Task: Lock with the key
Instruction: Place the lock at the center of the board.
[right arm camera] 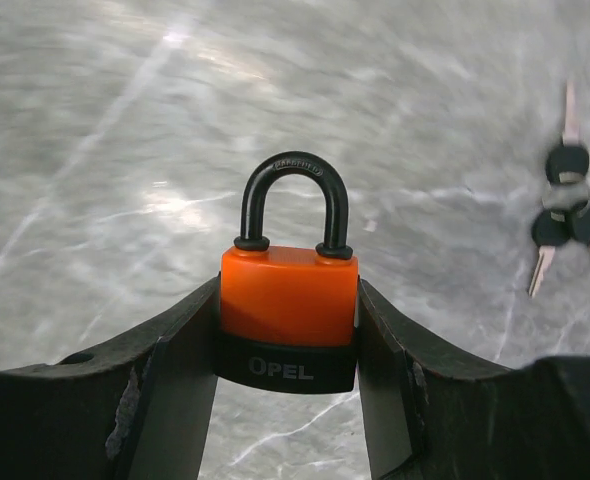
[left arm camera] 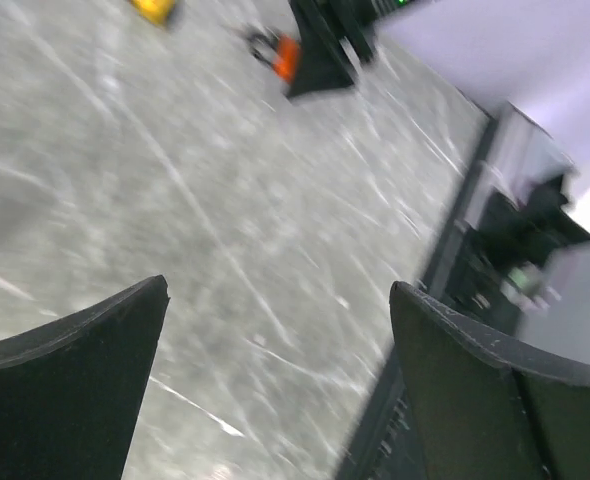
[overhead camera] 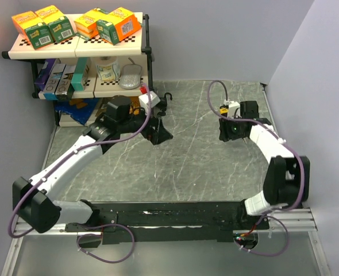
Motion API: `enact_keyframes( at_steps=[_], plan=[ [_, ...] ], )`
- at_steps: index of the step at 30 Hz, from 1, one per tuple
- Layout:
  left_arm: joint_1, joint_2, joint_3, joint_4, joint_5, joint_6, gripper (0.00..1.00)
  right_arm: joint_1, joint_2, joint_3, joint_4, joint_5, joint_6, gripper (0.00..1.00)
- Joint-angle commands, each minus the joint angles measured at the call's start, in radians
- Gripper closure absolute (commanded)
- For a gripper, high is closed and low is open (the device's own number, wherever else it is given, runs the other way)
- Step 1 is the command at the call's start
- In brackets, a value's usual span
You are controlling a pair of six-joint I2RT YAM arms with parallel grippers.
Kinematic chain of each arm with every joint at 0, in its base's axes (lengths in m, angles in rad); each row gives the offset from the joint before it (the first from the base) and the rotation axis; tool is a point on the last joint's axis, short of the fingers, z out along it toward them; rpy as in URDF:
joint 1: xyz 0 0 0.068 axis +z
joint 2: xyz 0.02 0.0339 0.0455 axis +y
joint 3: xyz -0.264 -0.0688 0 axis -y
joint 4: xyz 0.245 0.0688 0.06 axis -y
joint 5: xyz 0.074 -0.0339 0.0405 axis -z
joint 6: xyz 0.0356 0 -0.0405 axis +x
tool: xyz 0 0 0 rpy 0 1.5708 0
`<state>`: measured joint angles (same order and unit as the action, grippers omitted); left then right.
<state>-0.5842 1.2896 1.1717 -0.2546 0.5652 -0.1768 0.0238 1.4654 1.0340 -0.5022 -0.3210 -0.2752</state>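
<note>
Your table (overhead camera: 192, 167) has a grey marbled top with pale veins, and plain grey walls (overhead camera: 227, 34) close it in behind and on the right. At the far left corner stands a three-tier shelf (overhead camera: 77, 47) with checker-pattern edges. Orange and green boxes (overhead camera: 49, 24) sit on its top tier; their print is too small to read, and the lower tiers are cluttered.

Your right gripper (overhead camera: 226, 131) is over the right half of the table, clamped on the orange padlock (right arm camera: 288, 290). One finger presses each side of the body. The padlock is upright in the wrist view, with both legs of the black shackle seated in the body. Its black base band reads "OPEL".

The keys (right arm camera: 567, 205), black-headed and bunched together, lie flat on the table to the right of the padlock, apart from it.

Your left gripper (left arm camera: 278, 290) is near the table's middle with its jaws spread wide and only bare tabletop between them. That wrist view is blurred.
</note>
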Motion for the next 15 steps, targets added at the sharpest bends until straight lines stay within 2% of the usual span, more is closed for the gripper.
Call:
enact_keyframes(
  at_steps=[1, 7, 15],
  plan=[
    [0.012, -0.091, -0.067, 0.143, -0.126, 0.020, 0.04, -0.019, 0.108, 0.086, 0.030, 0.040, 0.057, 1.00],
    [0.015, -0.009, 0.037, -0.063, -0.087, 0.079, 0.04, -0.019, 0.266, 0.184, 0.034, 0.069, 0.085, 0.99],
    [0.038, -0.013, 0.016, -0.067, -0.048, 0.097, 0.04, -0.019, 0.381, 0.274, 0.007, 0.125, 0.123, 0.92]
  ],
)
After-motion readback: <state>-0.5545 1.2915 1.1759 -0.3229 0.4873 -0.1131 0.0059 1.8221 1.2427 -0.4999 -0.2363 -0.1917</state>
